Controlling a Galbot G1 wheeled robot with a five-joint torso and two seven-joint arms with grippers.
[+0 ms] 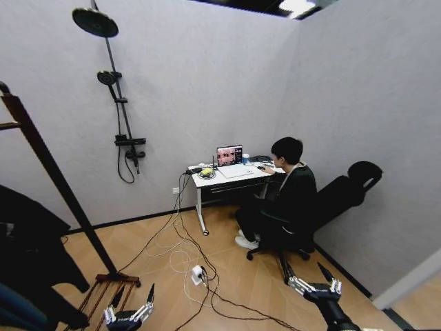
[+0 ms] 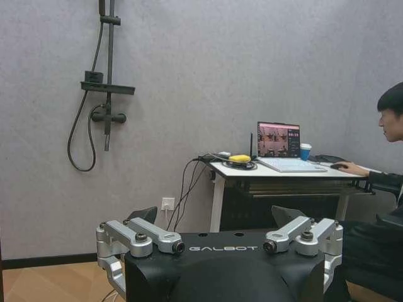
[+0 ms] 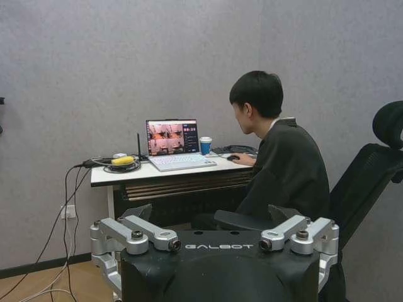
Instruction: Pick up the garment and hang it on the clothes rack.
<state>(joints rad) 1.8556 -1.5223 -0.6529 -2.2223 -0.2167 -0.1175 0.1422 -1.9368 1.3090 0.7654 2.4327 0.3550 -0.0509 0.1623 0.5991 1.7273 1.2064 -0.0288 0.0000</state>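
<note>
From the head cam I've got the clothes rack (image 1: 58, 181) on the far left: dark reddish-brown slanted post running down to its slatted base on the wood floor (image 1: 241, 276). Black garment (image 1: 31, 252) hangs at the left edge, beside/behind the post, lower part draping toward the base. Can't see a hanger, and can't tell exactly what it hangs from. A bit of blue cloth (image 1: 15, 307) shows at the bottom left corner under the black one.

Both arms low at the bottom of the head view, nothing held. Left gripper (image 1: 131, 307) sits just right of the rack base, fingers spread apart, pointing up/fwd. Right gripper (image 1: 315, 277) is well apart on the right side, fingers also spread, empty. Wrist cams agree: left gripper (image 2: 217, 217) and right gripper (image 3: 211, 214) each show dark finger pads wide apart w/ only the room between them.

Neither gripper touches garment or rack.

Rest of room: white desk (image 1: 231, 176) w/ laptop (image 1: 229, 155) against the grey wall, cables (image 1: 182, 255) trailing over the floor, shower fixture (image 1: 117, 96) mounted on the wall.
</note>
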